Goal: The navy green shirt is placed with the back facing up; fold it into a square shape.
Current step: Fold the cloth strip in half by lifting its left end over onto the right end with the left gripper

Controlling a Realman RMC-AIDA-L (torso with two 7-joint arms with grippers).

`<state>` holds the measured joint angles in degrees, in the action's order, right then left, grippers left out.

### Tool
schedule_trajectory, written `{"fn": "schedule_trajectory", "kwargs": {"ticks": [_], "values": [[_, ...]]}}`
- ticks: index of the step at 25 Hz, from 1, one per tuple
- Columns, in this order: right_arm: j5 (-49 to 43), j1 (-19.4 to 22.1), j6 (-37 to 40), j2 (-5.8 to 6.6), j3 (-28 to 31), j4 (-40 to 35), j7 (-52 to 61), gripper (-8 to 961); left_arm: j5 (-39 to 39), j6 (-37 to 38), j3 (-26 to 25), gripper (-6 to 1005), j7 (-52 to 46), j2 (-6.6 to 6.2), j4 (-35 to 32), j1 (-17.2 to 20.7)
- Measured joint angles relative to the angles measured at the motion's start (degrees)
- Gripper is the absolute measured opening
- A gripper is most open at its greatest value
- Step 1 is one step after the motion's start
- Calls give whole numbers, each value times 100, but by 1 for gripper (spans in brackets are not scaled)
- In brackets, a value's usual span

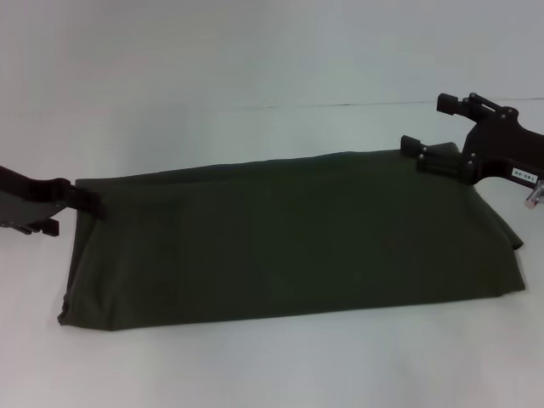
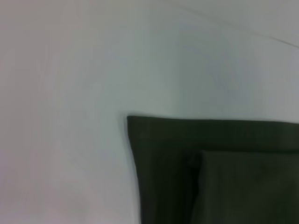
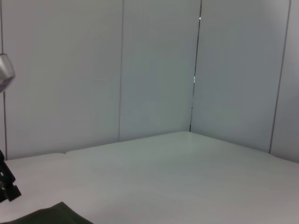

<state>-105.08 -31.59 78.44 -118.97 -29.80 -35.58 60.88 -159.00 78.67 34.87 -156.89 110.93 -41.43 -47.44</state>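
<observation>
The navy green shirt (image 1: 289, 242) lies flat on the white table as a long folded band with its plain side up; no lettering shows. My left gripper (image 1: 68, 214) sits at the band's far left corner, one finger (image 1: 87, 201) over the cloth edge, jaws apart. My right gripper (image 1: 425, 123) is at the far right corner, open wide, with its lower finger (image 1: 429, 155) at the cloth edge. In the left wrist view, a folded corner of the shirt (image 2: 210, 172) shows with a second layer on top. A small corner of the shirt (image 3: 51, 215) shows in the right wrist view.
The white table (image 1: 255, 68) stretches beyond and in front of the shirt. Pale wall panels (image 3: 154, 70) stand behind the table, meeting at a corner.
</observation>
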Motion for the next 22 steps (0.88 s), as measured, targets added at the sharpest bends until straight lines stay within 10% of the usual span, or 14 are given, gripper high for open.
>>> {"fn": "schedule_trajectory", "kwargs": {"ticks": [10,22], "values": [[-79,-6,-48,41,-369,-2,20,941,-141,-614,265,865,-6,40,451,-59],[-548,78,1143,461,-628,125,128,941,-263,-737,424,865,-26,45,500,-91]]}}
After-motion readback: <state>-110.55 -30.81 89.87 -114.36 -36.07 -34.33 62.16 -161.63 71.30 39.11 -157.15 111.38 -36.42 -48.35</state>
